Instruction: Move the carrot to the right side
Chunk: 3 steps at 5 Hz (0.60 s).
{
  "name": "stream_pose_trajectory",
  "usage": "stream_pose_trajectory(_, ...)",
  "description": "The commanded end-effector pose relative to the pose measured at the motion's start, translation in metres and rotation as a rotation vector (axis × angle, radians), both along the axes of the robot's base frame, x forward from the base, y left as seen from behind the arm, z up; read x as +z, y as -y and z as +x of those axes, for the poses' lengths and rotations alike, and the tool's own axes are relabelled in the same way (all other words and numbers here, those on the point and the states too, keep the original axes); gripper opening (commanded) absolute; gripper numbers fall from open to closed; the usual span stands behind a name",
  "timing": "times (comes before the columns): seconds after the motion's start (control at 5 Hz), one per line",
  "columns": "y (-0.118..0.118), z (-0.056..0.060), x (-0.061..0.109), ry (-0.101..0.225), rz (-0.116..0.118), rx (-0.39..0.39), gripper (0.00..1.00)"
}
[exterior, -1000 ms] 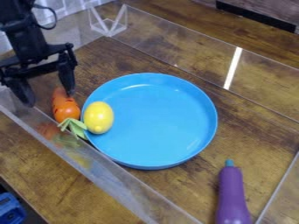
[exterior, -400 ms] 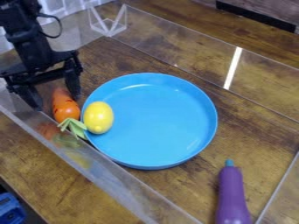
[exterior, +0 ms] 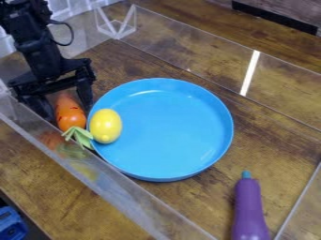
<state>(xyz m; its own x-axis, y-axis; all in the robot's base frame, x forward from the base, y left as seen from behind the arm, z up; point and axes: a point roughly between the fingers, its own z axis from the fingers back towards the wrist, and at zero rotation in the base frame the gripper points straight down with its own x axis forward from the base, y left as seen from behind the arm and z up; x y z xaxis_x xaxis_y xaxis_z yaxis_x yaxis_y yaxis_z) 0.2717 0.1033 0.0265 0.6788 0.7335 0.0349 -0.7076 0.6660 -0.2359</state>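
Note:
The small orange carrot lies on the wooden table at the left, its green top pointing toward the near glass wall. It touches the yellow lemon, which rests on the left rim of the blue plate. My black gripper hangs just above and behind the carrot, open, with a finger on each side of the carrot's far end. Nothing is held between the fingers.
A purple eggplant lies at the bottom right beside the plate. A clear glass wall runs along the near left edge. A clear plastic stand sits at the back.
The gripper has moved right and down toward the carrot, now straddling its far end. Carrot, lemon, plate and eggplant have not moved.

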Motion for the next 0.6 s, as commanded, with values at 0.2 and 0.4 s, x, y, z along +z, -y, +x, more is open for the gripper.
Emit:
stream_pose_trajectory(0.2,0.001,0.012,0.003,0.038,0.020,-0.013,0.00)
stream_pose_trajectory(0.4,0.004,0.017,0.019,0.047,0.003,-0.027,0.00)
